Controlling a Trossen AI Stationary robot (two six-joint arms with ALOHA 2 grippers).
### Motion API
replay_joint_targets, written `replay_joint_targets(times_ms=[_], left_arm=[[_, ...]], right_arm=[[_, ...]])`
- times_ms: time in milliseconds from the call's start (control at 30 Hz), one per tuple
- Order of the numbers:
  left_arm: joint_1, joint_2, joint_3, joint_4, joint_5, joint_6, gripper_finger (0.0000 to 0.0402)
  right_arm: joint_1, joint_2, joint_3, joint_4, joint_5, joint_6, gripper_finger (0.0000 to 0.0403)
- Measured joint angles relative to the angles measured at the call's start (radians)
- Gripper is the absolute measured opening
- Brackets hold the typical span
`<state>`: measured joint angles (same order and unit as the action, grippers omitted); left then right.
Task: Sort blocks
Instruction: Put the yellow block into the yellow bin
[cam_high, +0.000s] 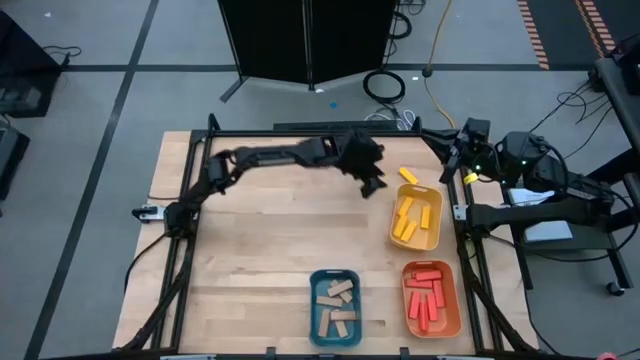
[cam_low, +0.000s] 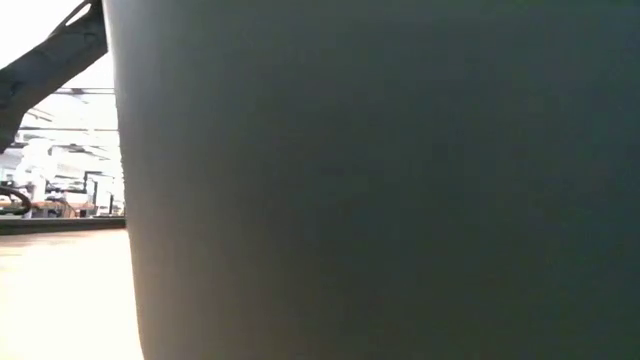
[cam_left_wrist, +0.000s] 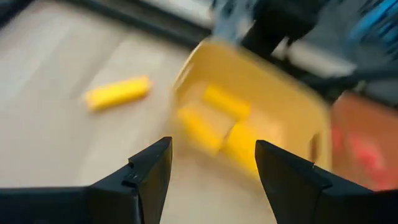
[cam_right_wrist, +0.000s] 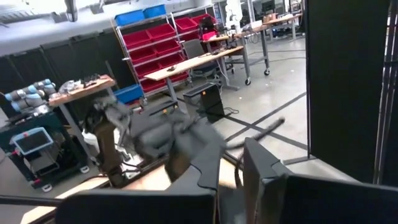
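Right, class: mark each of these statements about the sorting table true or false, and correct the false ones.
1. One yellow block lies on the table outside the yellow tray. True.
2. The blue tray holds red blocks. False: it holds tan blocks.
3. The left gripper has its fingers apart and empty. True.
4. The red blocks lie in the orange tray. True.
5. The right arm is reaching over the trays. False: it waits at the table's right edge.
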<state>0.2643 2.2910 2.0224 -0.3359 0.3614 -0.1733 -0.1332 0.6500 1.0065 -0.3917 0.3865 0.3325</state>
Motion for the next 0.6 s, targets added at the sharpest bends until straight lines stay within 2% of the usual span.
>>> replay_joint_targets(times_ms=[100,233,367,433,600], left_arm=[[0.052,-0.058,0.000,-0.246,-0.020,0.123,0.0226],[0.112,-0.063,0.001,-0.514,-0.133,0.336,0.0226],[0.142,0.007,-0.003,-0.611,-0.302,0.488,0.0226],[0.142,0.029,-0.003,-0.592,-0.384,0.546,0.0226],[0.159,0.062,-0.001,-0.525,-0.407,0.622,0.0226]], right_arm=[[0.000,-0.013,0.000,-0.017,0.000,0.001,0.0000],[0.000,-0.024,0.000,-0.048,0.000,-0.005,0.0000],[0.000,-0.022,0.000,-0.059,0.000,-0.043,0.0000],[-0.001,-0.018,0.000,-0.059,0.000,-0.056,0.0000],[-0.001,-0.017,0.000,-0.056,0.000,-0.085,0.0000]])
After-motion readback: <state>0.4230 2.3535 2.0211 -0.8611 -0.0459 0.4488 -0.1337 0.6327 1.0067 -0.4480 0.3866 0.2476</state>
